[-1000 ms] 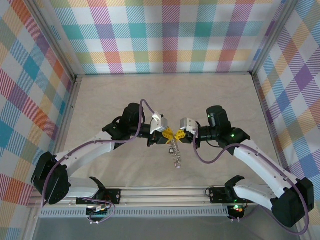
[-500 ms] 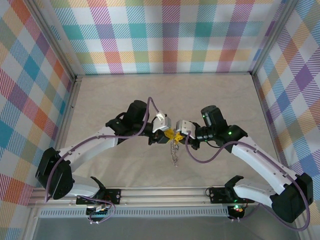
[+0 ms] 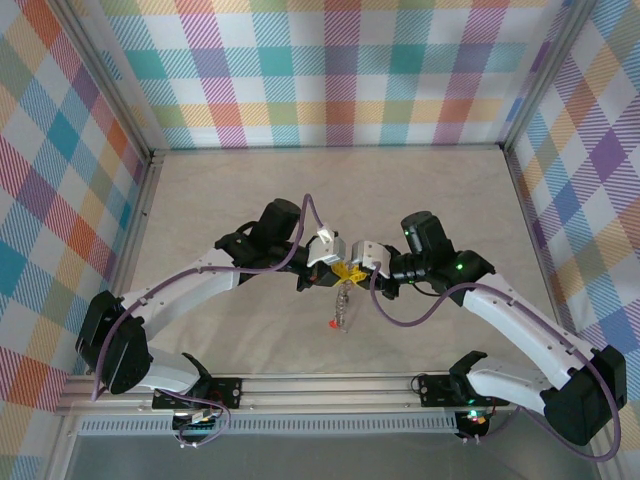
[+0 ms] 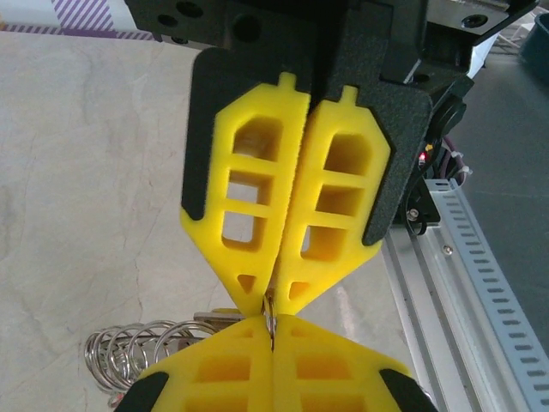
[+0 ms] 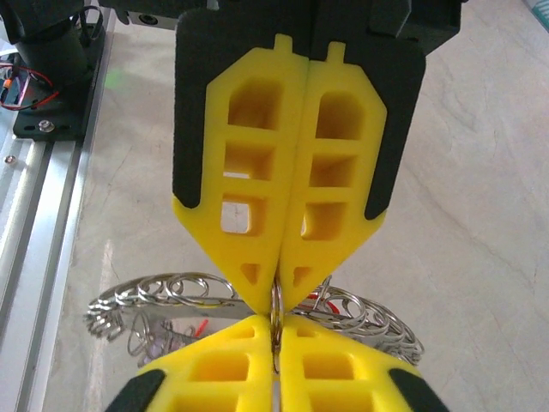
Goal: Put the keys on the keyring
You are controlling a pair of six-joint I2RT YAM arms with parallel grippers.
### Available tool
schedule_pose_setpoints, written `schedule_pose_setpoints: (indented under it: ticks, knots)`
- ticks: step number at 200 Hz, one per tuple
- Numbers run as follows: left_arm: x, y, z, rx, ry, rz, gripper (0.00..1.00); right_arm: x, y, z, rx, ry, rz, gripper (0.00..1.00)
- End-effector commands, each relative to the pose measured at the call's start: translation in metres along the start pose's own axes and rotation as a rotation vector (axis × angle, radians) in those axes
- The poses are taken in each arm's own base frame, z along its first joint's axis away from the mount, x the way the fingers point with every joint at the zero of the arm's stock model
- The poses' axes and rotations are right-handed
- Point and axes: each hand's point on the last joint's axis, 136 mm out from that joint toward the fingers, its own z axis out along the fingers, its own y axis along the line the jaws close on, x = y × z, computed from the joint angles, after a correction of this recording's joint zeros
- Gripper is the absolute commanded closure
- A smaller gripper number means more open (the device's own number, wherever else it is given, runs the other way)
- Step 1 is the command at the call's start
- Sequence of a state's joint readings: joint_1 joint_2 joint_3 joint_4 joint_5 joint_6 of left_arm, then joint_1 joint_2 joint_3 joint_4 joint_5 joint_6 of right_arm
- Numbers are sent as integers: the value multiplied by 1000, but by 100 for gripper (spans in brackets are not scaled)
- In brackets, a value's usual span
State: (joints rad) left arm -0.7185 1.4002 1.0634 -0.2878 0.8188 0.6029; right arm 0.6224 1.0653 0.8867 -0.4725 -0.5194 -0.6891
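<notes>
My left gripper [image 3: 342, 270] and right gripper [image 3: 354, 271] meet tip to tip above the middle of the table. In the left wrist view the left gripper [image 4: 268, 302] has its yellow fingers pressed together on a thin metal ring of the keyring [image 4: 271, 316]. The right gripper [image 5: 276, 302] pinches that same ring edge from the opposite side. The keyring [image 5: 176, 290] [image 3: 343, 303] is a silvery coil of small loops that hangs below both grippers. A red key [image 3: 331, 323] dangles at its lower end, and a red key head [image 5: 199, 329] shows among the coils.
Bare beige table [image 3: 230, 200] stretches all around the grippers. An aluminium rail [image 3: 330, 385] with the arm bases runs along the near edge. Checked walls [image 3: 340, 70] close in the back and both sides.
The left gripper has closed its fingers fully. Both wrists have sunk slightly. The hanging coil has bunched up shorter and swung left, and a red key now shows at its bottom.
</notes>
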Motion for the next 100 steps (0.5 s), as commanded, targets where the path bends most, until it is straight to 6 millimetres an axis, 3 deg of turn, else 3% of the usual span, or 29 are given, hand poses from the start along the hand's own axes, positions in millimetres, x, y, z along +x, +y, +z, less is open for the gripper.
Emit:
schedule_pose_setpoints:
  ticks: [1,20,38,71,100]
  knots:
    - [-17,-9,-4,41,-45,36,100,-22,-1,-11,33,-73,-65,84]
    - [-27,-8,-10,43,-94,52,100,-16,2,-16,51,-57,-84,73]
    - [-32,-9,-15,61,-129,55,100,-12,4,-21,65,-54,-94,72]
    - [-40,-11,-22,105,-173,66,100,-13,8,-24,48,-72,-92,84]
    - [-37,-14,-26,121,-159,70,100,-14,8,-21,33,-73,-88,85]
